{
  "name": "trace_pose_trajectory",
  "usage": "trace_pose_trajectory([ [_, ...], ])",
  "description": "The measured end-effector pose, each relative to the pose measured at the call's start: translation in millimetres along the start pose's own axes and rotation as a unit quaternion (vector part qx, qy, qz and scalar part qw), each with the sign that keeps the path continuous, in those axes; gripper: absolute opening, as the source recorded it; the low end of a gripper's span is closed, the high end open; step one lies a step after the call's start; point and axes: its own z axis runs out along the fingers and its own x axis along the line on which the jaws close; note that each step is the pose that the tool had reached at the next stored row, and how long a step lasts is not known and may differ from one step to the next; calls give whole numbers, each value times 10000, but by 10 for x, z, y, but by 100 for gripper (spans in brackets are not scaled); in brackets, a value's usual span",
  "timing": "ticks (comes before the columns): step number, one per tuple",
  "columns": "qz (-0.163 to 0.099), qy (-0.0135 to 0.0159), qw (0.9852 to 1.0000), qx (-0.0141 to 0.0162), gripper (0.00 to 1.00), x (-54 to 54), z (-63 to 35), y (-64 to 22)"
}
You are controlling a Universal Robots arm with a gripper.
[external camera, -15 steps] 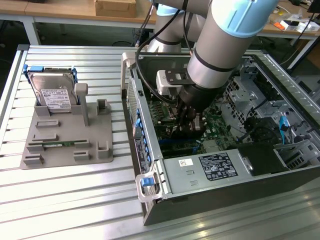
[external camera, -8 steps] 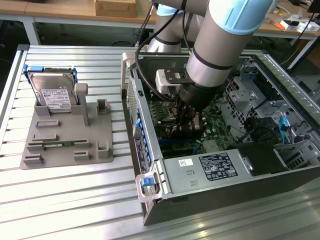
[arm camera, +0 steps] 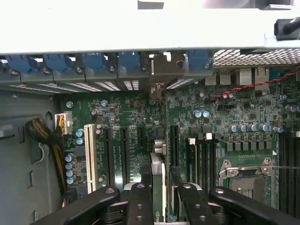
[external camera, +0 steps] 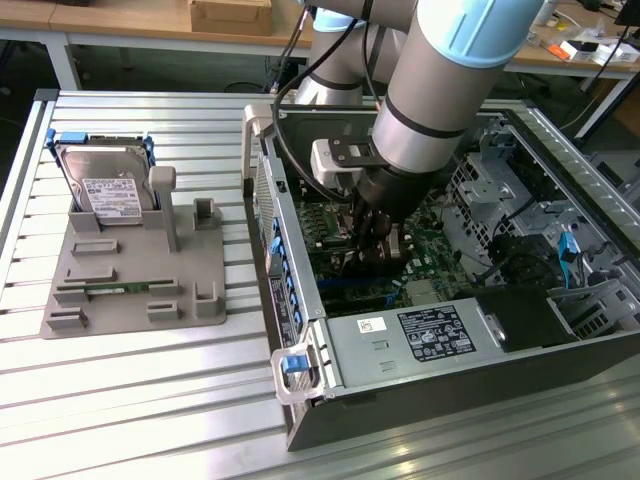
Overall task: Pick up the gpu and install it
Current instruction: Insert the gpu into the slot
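The gripper [arm camera: 161,192], clamped on the gpu [arm camera: 157,166], holds it edge-down, long axis parallel to the expansion slots [arm camera: 124,154] below.

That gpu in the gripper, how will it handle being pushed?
The gpu is a thin board held edge-on in the gripper, so probably stiff along its edge and light. Sideways force might flex or crack it.

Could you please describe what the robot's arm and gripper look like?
The arm is a thick silver-grey tube with light blue joint caps and a black band at the wrist. A black cable runs alongside it, and a pale box sits on the wrist. The gripper is black, with bolted link bars.
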Motion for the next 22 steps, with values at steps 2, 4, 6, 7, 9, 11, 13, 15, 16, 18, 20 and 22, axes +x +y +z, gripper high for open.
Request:
trace_pose_trajectory([
  [2,-25,0,10000,-1,26,-6,1,0],
  [4,-40,0,10000,-2,26,-19,2,1],
  [6,-39,2,10000,-2,26,-20,1,1],
  [7,-39,9,10000,-1,26,-20,1,0],
  [9,-37,109,9999,2,26,-20,1,1],
  [11,-36,207,9998,5,26,-29,2,1],
  [13,-40,208,9998,5,26,-42,3,1],
  [15,-52,208,9998,5,26,-57,3,2],
  [16,-67,208,9998,4,26,-61,3,3],
  [18,-101,194,9998,3,26,-66,3,4],
  [20,-101,180,9998,5,26,-67,-7,7],
  [22,-111,163,9998,3,26,-66,-11,10],
])
